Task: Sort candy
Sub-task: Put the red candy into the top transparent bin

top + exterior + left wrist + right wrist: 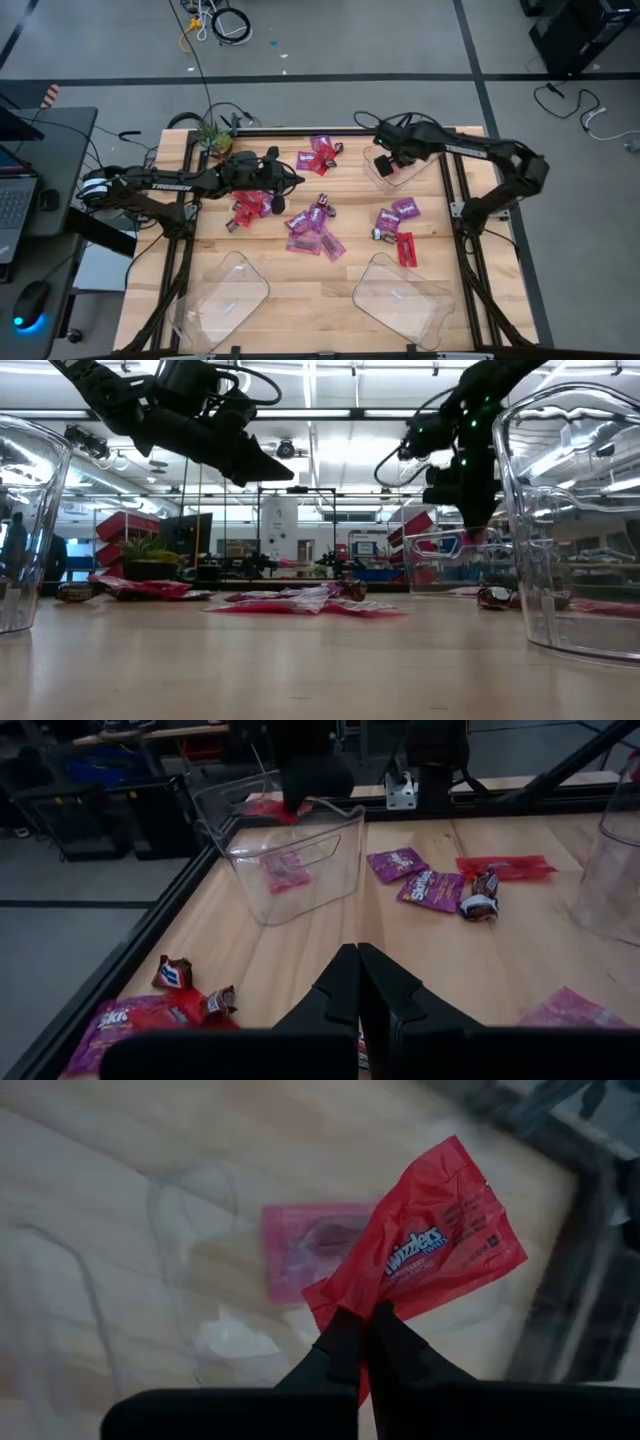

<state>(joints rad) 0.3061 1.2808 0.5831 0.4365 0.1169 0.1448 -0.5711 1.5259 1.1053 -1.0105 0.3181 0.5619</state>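
Candy lies scattered on the wooden table: purple-magenta packets (312,228), red packets (246,207) and small dark brown pieces (481,903). My right gripper (360,1325) is shut on a red packet (440,1245) over the clear tray (392,170) by the far right corner. One red-pink packet (310,1250) lies flat on that tray's floor. My left gripper (358,970) is shut and holds nothing. It hangs above the table near the middle pile (295,180). My right gripper pinches the red packet by one lower corner (338,1295) between its two fingers, coming from above. The packet is lifted clear and spreads out beyond the fingertips over the tray's opening (275,810).
Two more clear trays stand at the near edge, one to the left (232,292) and one to the right (402,296). A small plant (212,135) sits at the far left corner. The black table frame runs along the sides. Bare wood lies between the near trays.
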